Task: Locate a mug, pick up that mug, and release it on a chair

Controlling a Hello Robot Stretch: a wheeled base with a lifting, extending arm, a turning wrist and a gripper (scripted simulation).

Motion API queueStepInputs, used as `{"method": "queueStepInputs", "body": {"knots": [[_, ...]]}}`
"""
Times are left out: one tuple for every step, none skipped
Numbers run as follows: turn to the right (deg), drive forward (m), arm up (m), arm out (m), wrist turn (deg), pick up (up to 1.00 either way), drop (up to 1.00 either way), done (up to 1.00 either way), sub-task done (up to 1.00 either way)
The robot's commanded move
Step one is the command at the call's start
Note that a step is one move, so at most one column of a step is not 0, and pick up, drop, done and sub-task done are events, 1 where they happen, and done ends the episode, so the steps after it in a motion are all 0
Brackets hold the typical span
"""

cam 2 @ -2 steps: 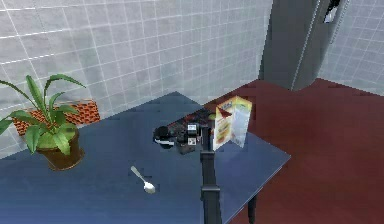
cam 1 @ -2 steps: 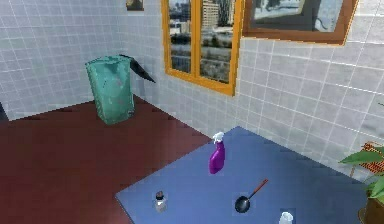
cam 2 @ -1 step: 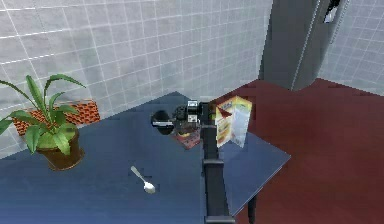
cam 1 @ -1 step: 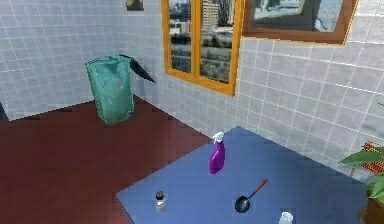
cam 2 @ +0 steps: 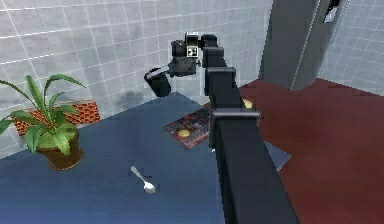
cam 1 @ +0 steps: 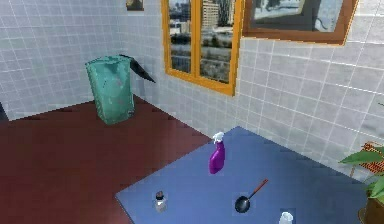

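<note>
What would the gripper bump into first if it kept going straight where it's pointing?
The gripper, mug at its far end, points toward the potted plant; its leaves probably come first, though depth is unclear.

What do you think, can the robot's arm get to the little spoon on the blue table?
Probably yes. The spoon lies on bare table beside the arm, with nothing blocking it. But the gripper holds a dark mug, so grabbing the spoon looks unlikely now.
</note>
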Motion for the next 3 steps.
{"method": "queueStepInputs", "body": {"knots": [[0.0, 0.0, 0.0, 0.0, -45.0, 0.0, 0.0, 0.0, 0.0], [0.0, 0.0, 0.0, 0.0, -45.0, 0.0, 0.0, 0.0, 0.0], [0.0, 0.0, 0.0, 0.0, -12.0, 0.0, 0.0, 0.0, 0.0]]}}
